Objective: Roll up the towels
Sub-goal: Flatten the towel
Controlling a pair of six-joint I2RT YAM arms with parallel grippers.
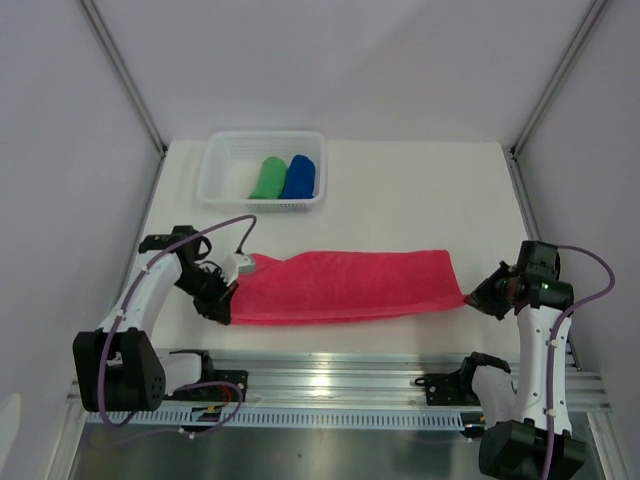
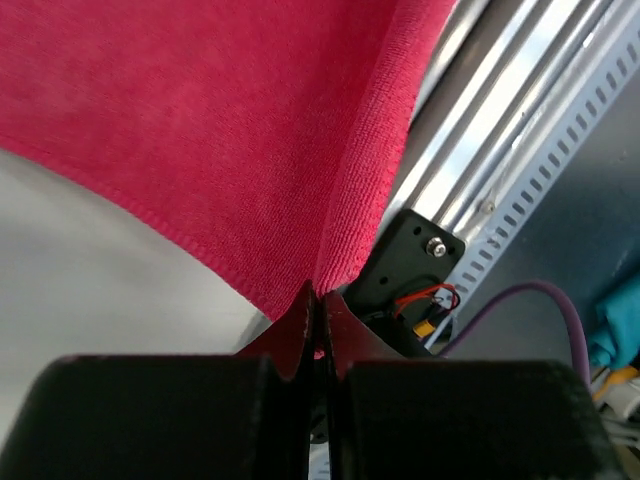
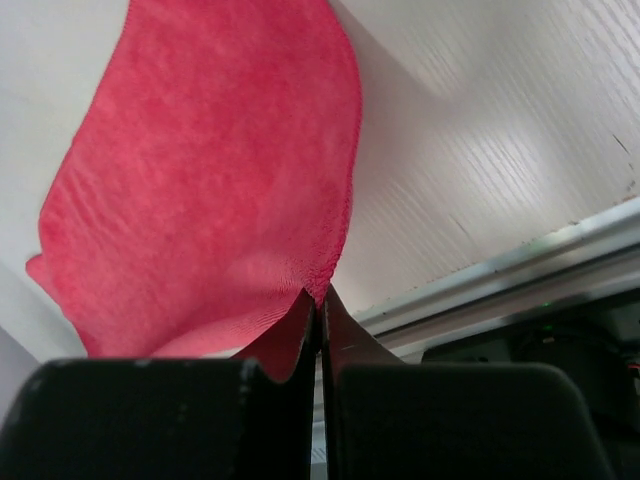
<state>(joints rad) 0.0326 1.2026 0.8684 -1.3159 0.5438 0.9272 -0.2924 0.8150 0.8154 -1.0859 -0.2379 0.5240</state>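
Top external view showed the pink-red towel (image 1: 350,285) stretched in a long band across the near part of the bench (image 1: 400,190), between the left arm (image 1: 150,290) and the right arm (image 1: 535,320). The left jaws met its near left corner and the right jaws its near right corner, which was drawn to a point. From above, the towel's near right corner could be seen running into the right jaws, while the left jaws were too dark and small to read. At the far left, the green towel (image 1: 268,178) and blue towel (image 1: 299,177) lay rolled side by side in the basket (image 1: 222,150).

Left wrist view showed the left jaws pressed together, pinching a corner of the pink-red towel (image 2: 200,130), which fanned upward and ran out of frame; a metal rail (image 2: 520,130) lay to the right.

Right wrist view showed the right jaws likewise pinching a corner of the pink-red towel (image 3: 210,190), its far end cut off at the top edge, with bare bench (image 3: 500,150) beside it.
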